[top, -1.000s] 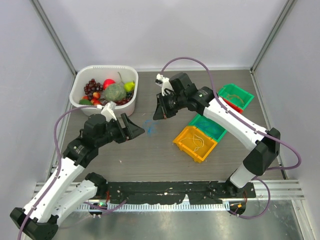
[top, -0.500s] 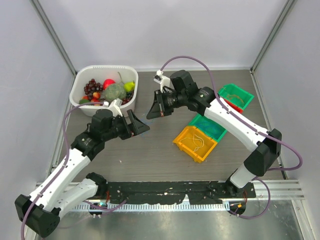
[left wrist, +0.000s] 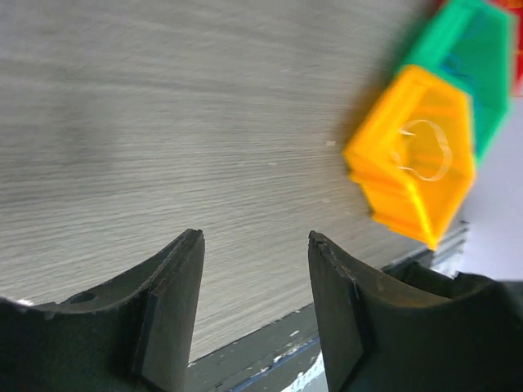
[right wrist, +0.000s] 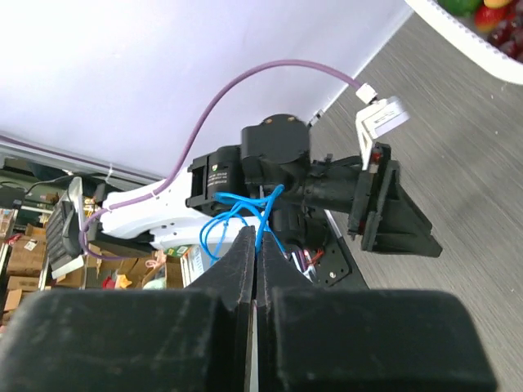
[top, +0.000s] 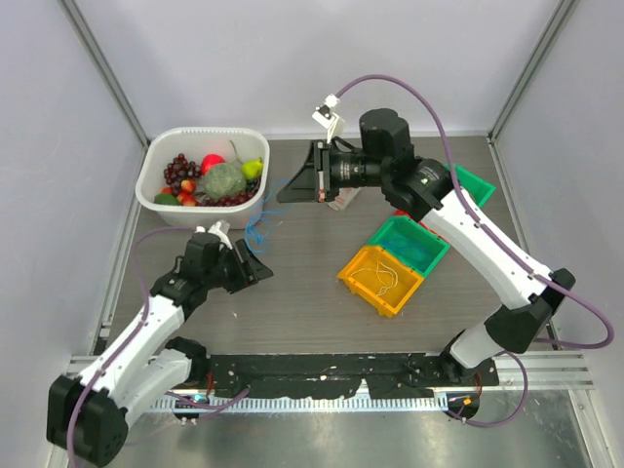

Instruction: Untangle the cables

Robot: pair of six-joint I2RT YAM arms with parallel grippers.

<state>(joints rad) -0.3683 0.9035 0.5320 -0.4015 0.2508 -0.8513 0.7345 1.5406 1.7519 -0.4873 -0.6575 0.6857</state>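
Two pincers show: the right pincer point(right wrist: 255, 243) is clenched on one blue cable point(right wrist: 263, 222), held up off the worktop point(left wrist: 163, 122), while the left pincer point(left wrist: 255, 241) is released, nothing between its fingers. One white cable point(left wrist: 425, 151) lies in one orange bin point(left wrist: 384, 175), which touches one teal bin point(top: 417, 255); one white tub point(top: 156, 161) of fruit stands far left.

1. Blue cable point(right wrist: 237, 214): thin, bunched in loose tangled loops, pinched between the closed tips of the right pincer point(right wrist: 255, 238) and trailing from them.
2. White cable point(top: 386, 275): thin, curled, lying loose inside the yellow bin point(top: 351, 277).
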